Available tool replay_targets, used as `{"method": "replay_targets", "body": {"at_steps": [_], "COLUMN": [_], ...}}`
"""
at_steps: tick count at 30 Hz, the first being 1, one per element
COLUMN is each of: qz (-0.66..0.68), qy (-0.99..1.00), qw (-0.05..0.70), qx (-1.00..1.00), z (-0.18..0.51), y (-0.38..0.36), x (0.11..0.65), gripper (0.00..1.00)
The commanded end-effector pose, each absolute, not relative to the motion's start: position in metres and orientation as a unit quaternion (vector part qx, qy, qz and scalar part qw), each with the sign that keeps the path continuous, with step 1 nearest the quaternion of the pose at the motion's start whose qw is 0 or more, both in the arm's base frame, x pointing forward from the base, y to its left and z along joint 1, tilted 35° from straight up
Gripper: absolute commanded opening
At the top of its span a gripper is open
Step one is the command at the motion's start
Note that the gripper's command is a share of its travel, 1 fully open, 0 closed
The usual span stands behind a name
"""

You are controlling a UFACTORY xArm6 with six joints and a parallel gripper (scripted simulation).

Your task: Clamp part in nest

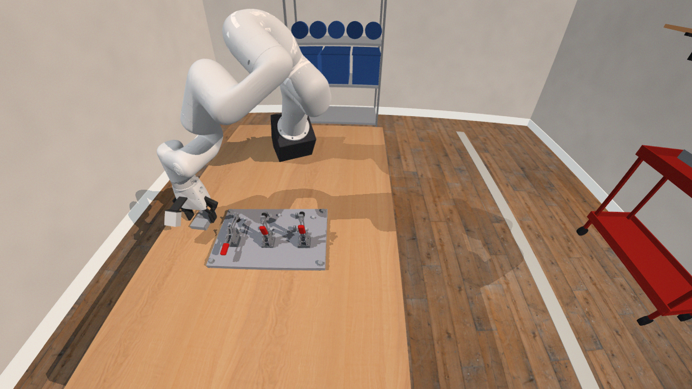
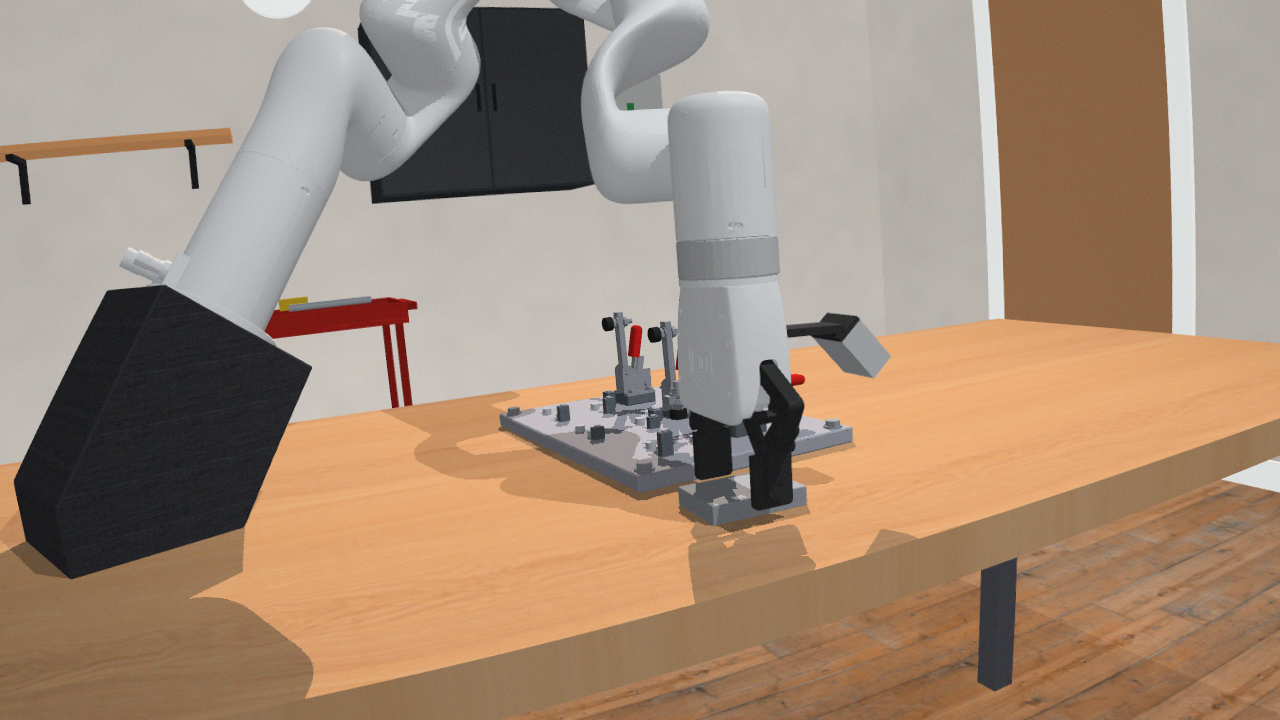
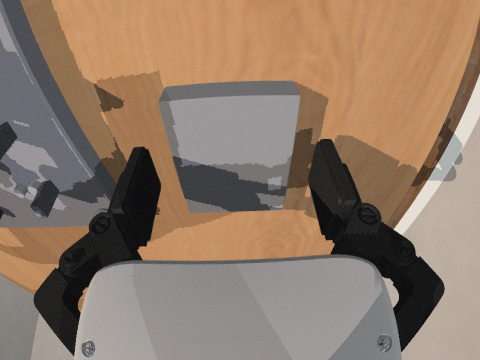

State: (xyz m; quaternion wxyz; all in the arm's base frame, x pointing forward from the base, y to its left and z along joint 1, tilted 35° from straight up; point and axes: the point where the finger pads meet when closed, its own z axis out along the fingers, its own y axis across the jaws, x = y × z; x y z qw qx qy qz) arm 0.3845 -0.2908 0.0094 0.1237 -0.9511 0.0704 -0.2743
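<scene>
The part (image 1: 199, 223) (image 2: 726, 506) (image 3: 230, 130), a flat grey block, lies on the table just left of the fixture plate (image 1: 271, 260) (image 2: 556, 438) (image 3: 27, 107). My gripper (image 1: 195, 215) (image 2: 742, 472) (image 3: 232, 162) is open and low over the part, one finger on each side of it with a gap to each. The plate carries three toggle clamps. The left clamp's red handle (image 1: 224, 248) lies low toward the front. The middle handle (image 1: 263, 229) and the right handle (image 1: 300, 229) stand more upright.
The table's left edge (image 1: 145, 241) runs close beside the part. The arm's black base (image 1: 292, 140) (image 2: 143, 429) stands at the back of the table. A grey camera box (image 1: 172, 218) (image 2: 854, 349) sticks out from the wrist. A red cart (image 1: 648, 241) stands far right.
</scene>
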Motion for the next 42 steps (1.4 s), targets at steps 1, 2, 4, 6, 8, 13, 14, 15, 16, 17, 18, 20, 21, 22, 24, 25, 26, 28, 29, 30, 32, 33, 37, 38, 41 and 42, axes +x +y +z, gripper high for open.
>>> {"method": "replay_targets", "body": {"at_steps": [1,2,4,6,8,13,14,15,16,17,18,20,21,22,24,25,26,28,29,30,32,33,37,38,41,42], "qz": [-0.275,-0.275,-0.275,-0.275,-0.275,-0.275,-0.275,-0.275,-0.275,-0.275,-0.275,-0.275,-0.275,-0.275,-0.275,-0.275,-0.275,-0.275,-0.275,-0.275,-0.275,-0.275,-0.275,-0.275,-0.275,-0.275], "qy": [0.071,0.071,0.071,0.071,0.071,0.071,0.071,0.071,0.071,0.071,0.071,0.071,0.071,0.071,0.071,0.071,0.071,0.071,0.071,0.071,0.071,0.071,0.071,0.071,0.071,0.071], "qw": [0.123,0.123,0.123,0.123,0.123,0.123,0.123,0.123,0.123,0.123,0.123,0.123,0.123,0.123,0.123,0.123,0.123,0.123,0.123,0.123,0.123,0.123,0.123,0.123,0.123,0.123], "qx": [-0.951,-0.951,-0.951,-0.951,-0.951,-0.951,-0.951,-0.951,-0.951,-0.951,-0.951,-0.951,-0.951,-0.951,-0.951,-0.951,-0.951,-0.951,-0.951,-0.951,-0.951,-0.951,-0.951,-0.951,-0.951,-0.951], "z": [0.0103,0.0103,0.0103,0.0103,0.0103,0.0103,0.0103,0.0103,0.0103,0.0103,0.0103,0.0103,0.0103,0.0103,0.0103,0.0103,0.0103,0.0103,0.0103,0.0103,0.0103,0.0103,0.0103,0.0103,0.0103,0.0103], "y": [-0.2919,-0.2919,-0.2919,-0.2919,-0.2919,-0.2919,-0.2919,-0.2919,-0.2919,-0.2919,-0.2919,-0.2919,-0.2919,-0.2919,-0.2919,-0.2919,-0.2919,-0.2919,-0.2919,-0.2919,-0.2919,-0.2919,-0.2919,-0.2919,-0.2919,-0.2919], "x": [0.3849,0.3849,0.3849,0.3849,0.3849,0.3849,0.3849,0.3849,0.3849,0.3849,0.3849,0.3849,0.3849,0.3849,0.3849,0.3849,0.3849,0.3849,0.3849,0.3849,0.3849,0.3849,0.3849,0.3849,0.3849,0.3849], "gripper": [1.0,1.0,1.0,1.0,0.0,0.0,0.0,0.0,0.0,0.0,0.0,0.0,0.0,0.0,0.0,0.0,0.0,0.0,0.0,0.0,0.0,0.0,0.0,0.0,0.0,0.0]}}
